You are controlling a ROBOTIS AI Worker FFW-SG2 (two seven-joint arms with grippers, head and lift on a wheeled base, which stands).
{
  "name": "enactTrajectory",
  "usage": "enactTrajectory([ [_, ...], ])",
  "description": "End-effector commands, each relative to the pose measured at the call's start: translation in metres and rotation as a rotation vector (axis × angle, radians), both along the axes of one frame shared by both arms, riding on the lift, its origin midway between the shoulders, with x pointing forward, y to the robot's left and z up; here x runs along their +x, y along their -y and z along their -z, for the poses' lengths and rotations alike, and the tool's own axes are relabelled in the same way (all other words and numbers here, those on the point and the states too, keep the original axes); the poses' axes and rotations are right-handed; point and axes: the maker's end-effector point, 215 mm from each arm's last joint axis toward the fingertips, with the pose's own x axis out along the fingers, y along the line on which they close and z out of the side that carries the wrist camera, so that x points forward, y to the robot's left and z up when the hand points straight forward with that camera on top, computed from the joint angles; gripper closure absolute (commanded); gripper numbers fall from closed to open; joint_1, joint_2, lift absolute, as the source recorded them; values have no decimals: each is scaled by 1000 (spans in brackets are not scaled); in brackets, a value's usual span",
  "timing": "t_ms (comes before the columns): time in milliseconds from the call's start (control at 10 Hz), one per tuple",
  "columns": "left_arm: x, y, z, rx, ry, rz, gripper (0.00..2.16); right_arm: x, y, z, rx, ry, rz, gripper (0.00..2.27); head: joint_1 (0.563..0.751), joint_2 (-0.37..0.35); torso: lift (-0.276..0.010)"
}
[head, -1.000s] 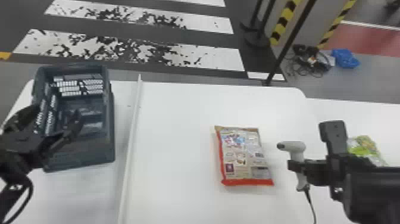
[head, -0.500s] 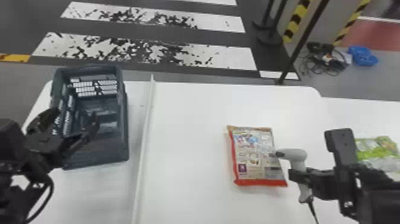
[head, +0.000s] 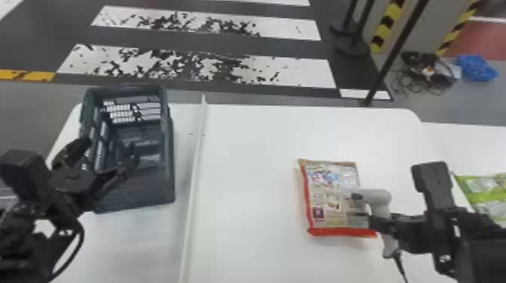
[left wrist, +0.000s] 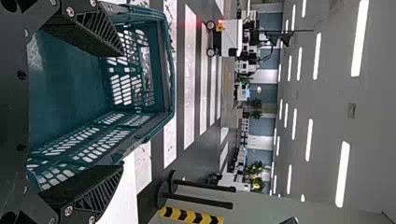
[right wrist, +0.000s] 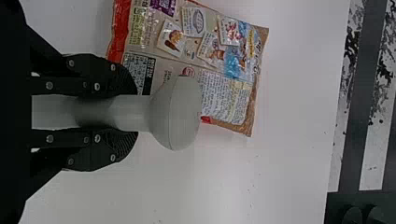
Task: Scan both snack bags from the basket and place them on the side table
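The floor beyond the work area is grey, with broad white stripes on black. The table is white, rounded at its far right corner. The side table, also white, adjoins it at the right. The basket stands upright at the left of the table. It is dark blue-green, with slotted walls and an open top. The white strip runs from the near side to the far edge of the table, between the basket and the red-edged snack bag. This bag lies flat on the table, right of centre, with its printed face up. The green snack bag lies on the side table at the head view's right edge.

The left tool is positioned over the basket, its two fingers wide apart. The right tool is clamped on the handle of the scanner, one finger on each side. The scanner is light grey. Its head is held above the right-hand part of the red-edged snack bag. The black cable leads down from the lower end of the handle.
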Motion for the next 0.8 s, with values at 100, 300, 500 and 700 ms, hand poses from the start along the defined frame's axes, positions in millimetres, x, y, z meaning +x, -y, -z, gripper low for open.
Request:
enactTrajectory([
  [100,-1,-1,4,-1,-7,-2,147,0,-6,1,4,-1,-12,2256,695,-68,-75],
  [300,-1,-1,4,-1,-7,-2,147,0,-7,2,6,-1,-13,2256,695,-60,-75],
  [500,0,-1,4,0,-7,-2,147,1,-4,1,1,1,-7,2256,695,-59,-75],
  [700,-1,-1,5,-1,-8,0,147,14,16,-3,-15,15,29,2256,695,-64,-75],
])
